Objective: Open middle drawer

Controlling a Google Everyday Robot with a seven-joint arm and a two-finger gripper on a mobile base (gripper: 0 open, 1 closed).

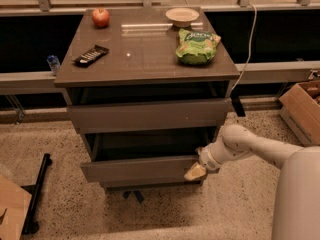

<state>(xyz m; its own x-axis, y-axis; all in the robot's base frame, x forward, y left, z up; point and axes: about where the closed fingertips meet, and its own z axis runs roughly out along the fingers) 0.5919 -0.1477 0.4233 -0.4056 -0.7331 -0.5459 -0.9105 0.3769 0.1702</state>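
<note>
The grey-brown cabinet has three flat handleless drawer fronts. The top drawer is partly open. The middle drawer is pulled partly out toward me, and its dark inside shows above its front. The bottom drawer is mostly hidden under it. My gripper, on the white arm coming from the right, sits at the right end of the middle drawer's front, touching it.
On the cabinet top lie a red apple, a bowl, a green chip bag and a black-wrapped snack bar. A cardboard box stands at the right. A black stand lies on the floor at the left.
</note>
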